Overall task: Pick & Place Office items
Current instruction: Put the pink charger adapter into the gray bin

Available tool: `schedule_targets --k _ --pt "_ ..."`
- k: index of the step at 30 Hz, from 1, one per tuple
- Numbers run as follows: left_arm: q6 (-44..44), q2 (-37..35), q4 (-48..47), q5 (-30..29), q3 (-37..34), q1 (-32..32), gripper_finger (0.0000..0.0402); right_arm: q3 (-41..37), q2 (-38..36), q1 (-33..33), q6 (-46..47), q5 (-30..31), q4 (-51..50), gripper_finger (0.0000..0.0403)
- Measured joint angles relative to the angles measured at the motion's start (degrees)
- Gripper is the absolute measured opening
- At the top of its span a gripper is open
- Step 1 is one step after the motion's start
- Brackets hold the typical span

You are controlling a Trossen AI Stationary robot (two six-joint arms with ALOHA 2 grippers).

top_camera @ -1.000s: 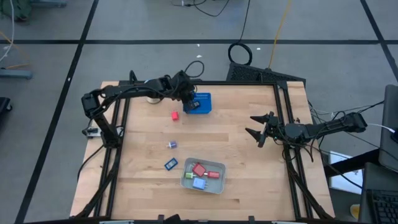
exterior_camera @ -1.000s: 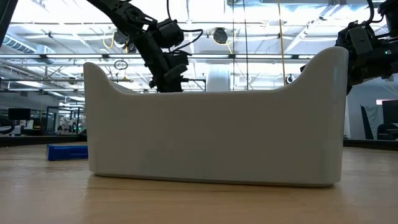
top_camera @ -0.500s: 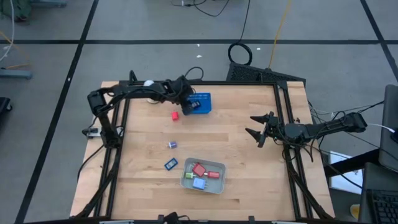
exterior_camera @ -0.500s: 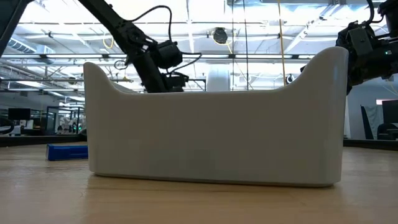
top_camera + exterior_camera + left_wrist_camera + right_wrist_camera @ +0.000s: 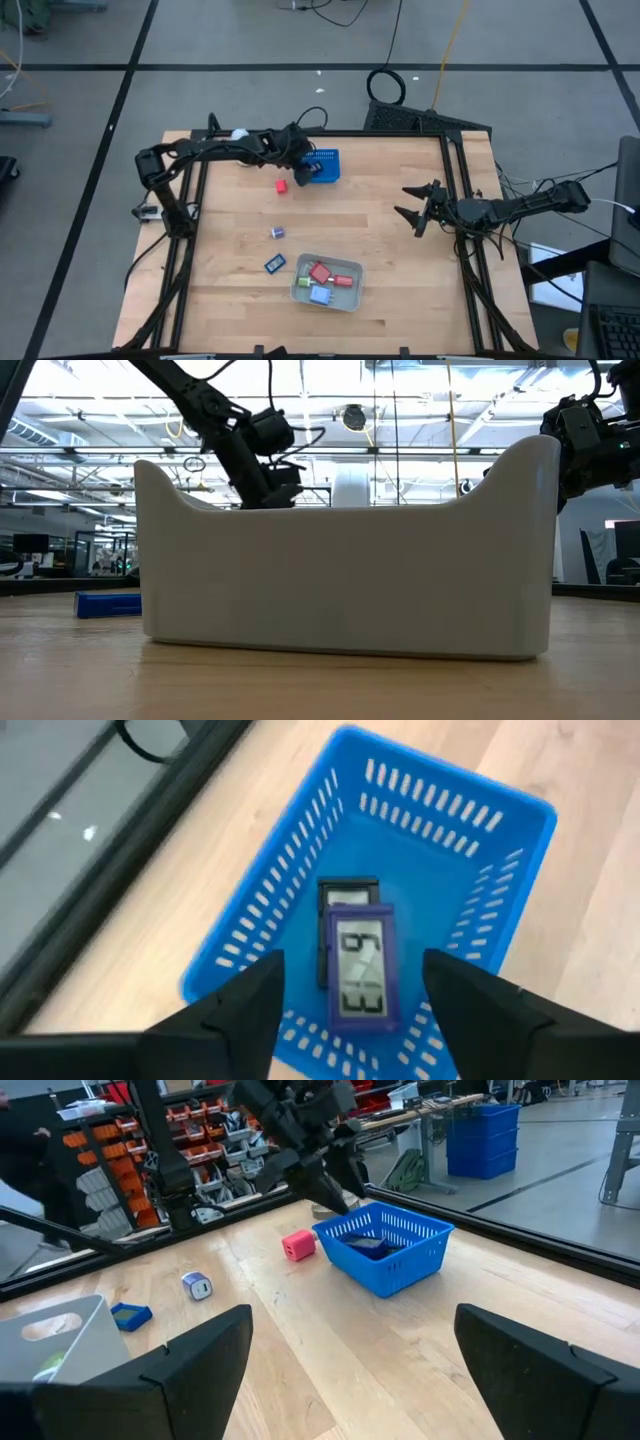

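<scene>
**Purple piece dropped in the blue basket, left arm hanging over it**

The left end effector [image 5: 350, 1010] hovers above the blue basket [image 5: 322, 165] at the far side of the surface [image 5: 400, 240], its fingers [image 5: 240, 1010] parted and holding nothing. Between them, down on the basket floor, a purple piece [image 5: 357, 967] with a small display face lies flat, partly on top of a black piece [image 5: 340, 898]. Its long axis runs from the nearer basket wall toward the far one, roughly in line with the black piece under it, display facing up.

To my eye the drop is made, and the step now is getting clear. I would lift straight up before swinging away, so neither finger clips the perforated wall or drags the basket along the wood.

The right end effector [image 5: 418, 212] waits spread wide and empty near the right edge, well apart from everything.

Loose pieces remain on the wood: a red piece [image 5: 282, 185] just beside the basket, a small purple-and-white piece [image 5: 277, 233] mid-surface, and a blue piece [image 5: 274, 264] near the grey tray [image 5: 303, 297], which holds several coloured pieces. The red piece looks the easiest next pick for the left arm, being nearest. It looks almost square, so I cannot tell its long axis.
</scene>
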Motion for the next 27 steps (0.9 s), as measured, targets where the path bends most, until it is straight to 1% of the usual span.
schedule_targets --k 4,9,12,16,19,22,27 --pt "-0.6 -2.9 -1.6 -0.6 0.0 -0.6 0.0275 0.0 0.0 0.0 0.4 0.0 -0.3 0.0339" --pt "-3.6 -6.7 -7.3 -0.7 0.0 -0.9 0.0306 0.0 0.0 0.0 1.1 0.0 -0.9 0.0339" --pt "-6.8 -9.0 -12.2 -0.6 0.0 -1.2 0.0315 0.0 0.0 0.0 1.4 0.0 -0.9 0.0339" --pt "-10.9 -12.4 -17.1 -0.6 0.0 -1.9 0.0313 0.0 0.0 0.0 1.5 0.0 -0.9 0.0339" --pt "-16.0 -14.9 -19.4 -0.5 0.0 -2.6 0.0305 0.0 0.0 0.0 1.7 0.0 -1.0 0.0339" --pt "-23.1 -17.0 -20.3 -0.4 0.0 -3.3 0.0297 0.0 0.0 0.0 2.6 0.0 -1.4 0.0339" --pt "-38.8 -19.3 -20.0 0.9 0.1 -3.9 0.029 0.0 0.1 0.0 5.4 0.0 -2.5 0.0339"
